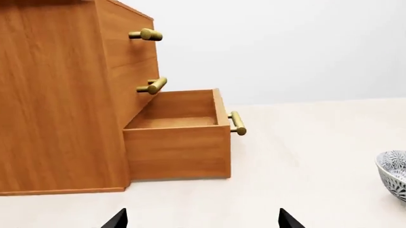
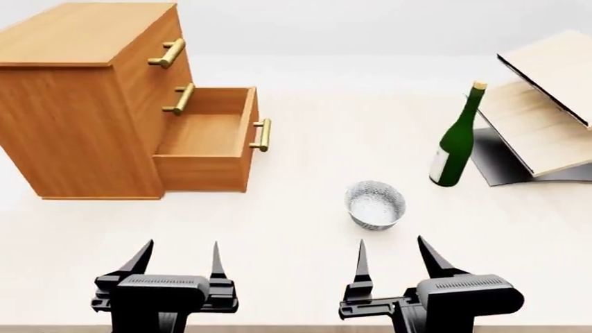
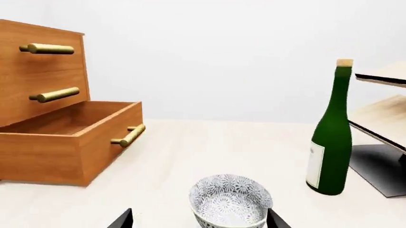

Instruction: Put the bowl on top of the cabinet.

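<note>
Bowl sitting on desk, both tools released

Bowl (image 2: 376,203) is resting upright mid-desk (image 2: 306,243), just ahead of the right tool (image 2: 398,260), apart from it. Left tool (image 2: 177,260) is hovering near the desk's front edge; both are spread wide, gripping nothing. Cabinet (image 2: 88,104) is standing at the far left corner, bottom drawer (image 2: 208,139) pulled out. Green bottle (image 2: 458,139) is standing beside the rack (image 2: 541,111) at the right edge.

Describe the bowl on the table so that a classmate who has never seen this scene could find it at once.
Start at the tall orange-brown wooden cabinet with its bottom drawer pulled open. On the pale table between it and the upright green glass bottle, nearer the robot, stands the small round white ceramic bowl. Its dense blue-grey leaf pattern sets it apart from everything around it.
</note>
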You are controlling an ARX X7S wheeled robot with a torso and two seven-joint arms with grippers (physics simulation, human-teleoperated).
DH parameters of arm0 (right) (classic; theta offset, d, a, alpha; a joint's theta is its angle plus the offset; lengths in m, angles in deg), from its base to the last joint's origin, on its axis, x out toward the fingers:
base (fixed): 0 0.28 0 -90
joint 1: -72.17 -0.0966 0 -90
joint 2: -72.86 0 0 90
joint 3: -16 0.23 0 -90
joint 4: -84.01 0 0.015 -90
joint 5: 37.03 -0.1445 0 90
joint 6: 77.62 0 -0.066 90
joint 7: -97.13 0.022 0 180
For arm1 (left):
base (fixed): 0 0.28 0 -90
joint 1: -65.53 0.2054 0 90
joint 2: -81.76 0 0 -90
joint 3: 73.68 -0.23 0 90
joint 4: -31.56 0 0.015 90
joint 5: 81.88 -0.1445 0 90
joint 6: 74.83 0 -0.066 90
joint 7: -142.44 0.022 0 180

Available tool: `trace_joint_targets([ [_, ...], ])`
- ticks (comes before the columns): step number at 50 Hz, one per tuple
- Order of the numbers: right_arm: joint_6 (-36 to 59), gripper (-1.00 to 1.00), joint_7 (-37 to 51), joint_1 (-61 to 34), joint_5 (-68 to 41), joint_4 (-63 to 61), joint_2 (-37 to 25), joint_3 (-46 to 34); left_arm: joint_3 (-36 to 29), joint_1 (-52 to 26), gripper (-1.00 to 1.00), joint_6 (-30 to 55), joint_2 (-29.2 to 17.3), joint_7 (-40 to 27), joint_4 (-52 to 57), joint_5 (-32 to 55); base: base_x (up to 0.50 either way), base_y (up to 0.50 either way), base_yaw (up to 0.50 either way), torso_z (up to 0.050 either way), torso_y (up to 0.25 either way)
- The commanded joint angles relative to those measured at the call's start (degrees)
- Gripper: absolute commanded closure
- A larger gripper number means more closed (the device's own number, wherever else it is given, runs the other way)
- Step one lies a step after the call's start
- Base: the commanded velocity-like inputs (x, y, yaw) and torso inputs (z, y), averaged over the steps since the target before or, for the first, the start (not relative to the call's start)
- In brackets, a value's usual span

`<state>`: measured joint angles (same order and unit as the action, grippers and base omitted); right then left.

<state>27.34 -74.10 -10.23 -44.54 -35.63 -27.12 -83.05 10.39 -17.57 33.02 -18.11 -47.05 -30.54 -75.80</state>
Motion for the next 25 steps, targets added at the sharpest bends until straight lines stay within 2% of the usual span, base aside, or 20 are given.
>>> trace_joint_targets([
  [1,-0.4,-1.0,0.4,0.1,-0.4,0.2,-0.4,-0.4,-0.4,0.2,-1.0,-0.3,-0.4,-0.5,0.0,0.3,0.0,0.5,0.0,0.0,0.0],
  [25,0.9,-1.0,2.8,-0.9,0.7,1.0,-1.0,-1.4,-1.2,-0.2,-1.0,-1.3,-1.2,-1.3,-1.2,1.0,0.0,0.5,0.0,0.0,0.0],
])
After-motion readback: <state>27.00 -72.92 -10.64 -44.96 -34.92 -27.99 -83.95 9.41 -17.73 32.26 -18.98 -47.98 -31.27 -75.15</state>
